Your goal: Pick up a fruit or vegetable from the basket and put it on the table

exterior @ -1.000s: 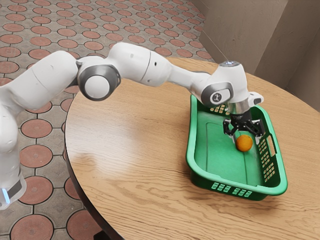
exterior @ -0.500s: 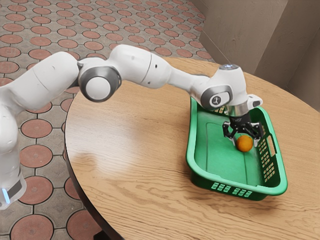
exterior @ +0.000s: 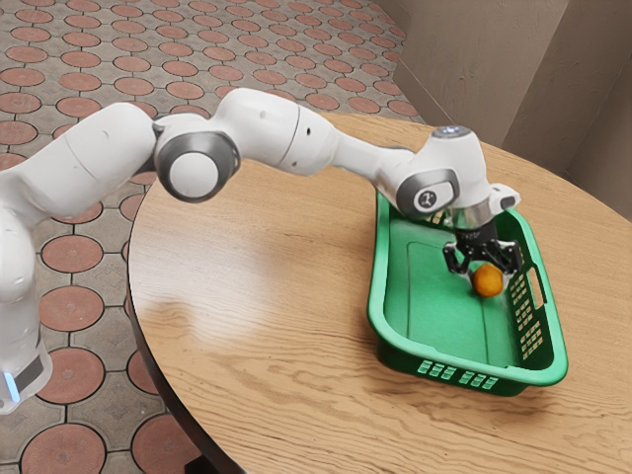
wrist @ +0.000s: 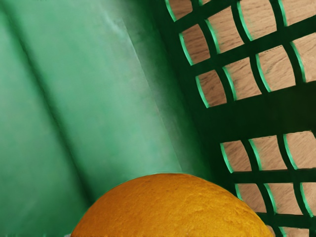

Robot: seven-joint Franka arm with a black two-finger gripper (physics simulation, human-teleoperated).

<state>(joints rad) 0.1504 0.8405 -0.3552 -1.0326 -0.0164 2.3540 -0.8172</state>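
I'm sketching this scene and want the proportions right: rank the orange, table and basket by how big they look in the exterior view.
1. Table
2. Basket
3. Orange

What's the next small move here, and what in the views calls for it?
I'd probably close the gripper gently to secure the orange, holding off on the lift. The exterior view shows the gripper down at the orange, inside the basket, and the wrist view shows the fruit large by the hand; a firm grip isn't confirmed.
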